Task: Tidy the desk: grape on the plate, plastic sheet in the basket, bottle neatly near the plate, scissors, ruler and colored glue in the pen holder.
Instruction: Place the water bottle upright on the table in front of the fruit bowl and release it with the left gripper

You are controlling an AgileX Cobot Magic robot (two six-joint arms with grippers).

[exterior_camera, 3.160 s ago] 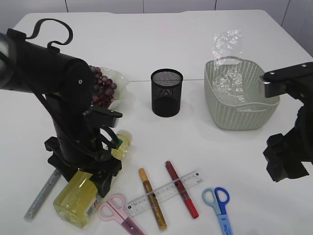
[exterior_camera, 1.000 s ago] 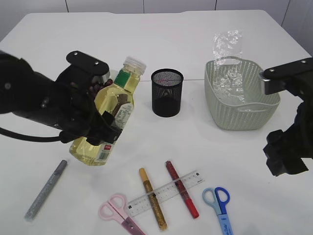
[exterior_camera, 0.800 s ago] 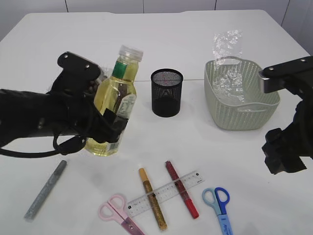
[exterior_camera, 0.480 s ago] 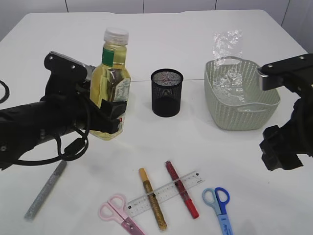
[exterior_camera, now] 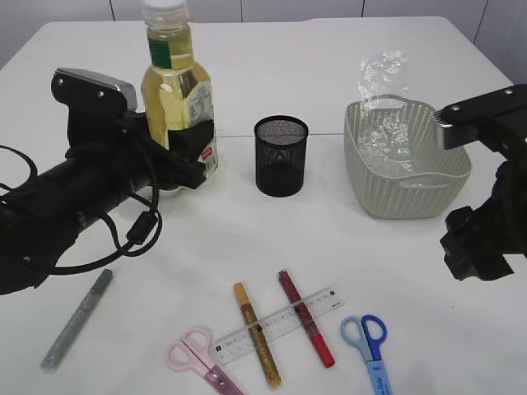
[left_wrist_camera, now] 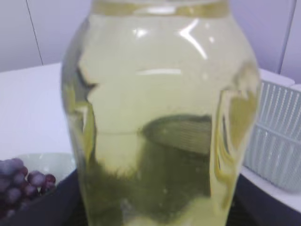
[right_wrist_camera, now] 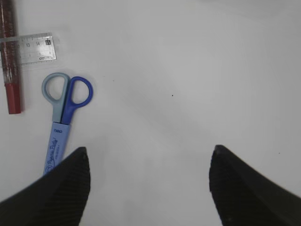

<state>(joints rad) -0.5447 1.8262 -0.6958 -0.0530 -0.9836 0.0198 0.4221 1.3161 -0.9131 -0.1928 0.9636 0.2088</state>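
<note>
The bottle (exterior_camera: 175, 86) of yellow liquid is held upright in the air at the back left, and my left gripper (exterior_camera: 191, 155) is shut on its lower part. It fills the left wrist view as the bottle (left_wrist_camera: 160, 108), with the grape (left_wrist_camera: 18, 181) on the pale green plate (left_wrist_camera: 52, 163) at lower left. The black pen holder (exterior_camera: 281, 155) stands mid-table. The plastic sheet (exterior_camera: 383, 76) sticks up from the basket (exterior_camera: 408, 173). Near the front edge lie pink scissors (exterior_camera: 201, 355), blue scissors (exterior_camera: 368, 337), the ruler (exterior_camera: 276, 325) and the gold (exterior_camera: 256, 346), red (exterior_camera: 305, 318) and silver (exterior_camera: 76, 319) colored glue. My right gripper (right_wrist_camera: 148, 162) hangs open over bare desk.
In the exterior view the left arm and its cable (exterior_camera: 136, 239) cover the plate and grape. The right arm (exterior_camera: 486, 222) stands in front of the basket's right end. The right wrist view shows the blue scissors (right_wrist_camera: 65, 110), the ruler's end (right_wrist_camera: 29, 49) and the red glue (right_wrist_camera: 8, 56) at upper left.
My left gripper has raised the bottle from a tilt to upright and carried it toward the back. The right arm has hardly moved.
</note>
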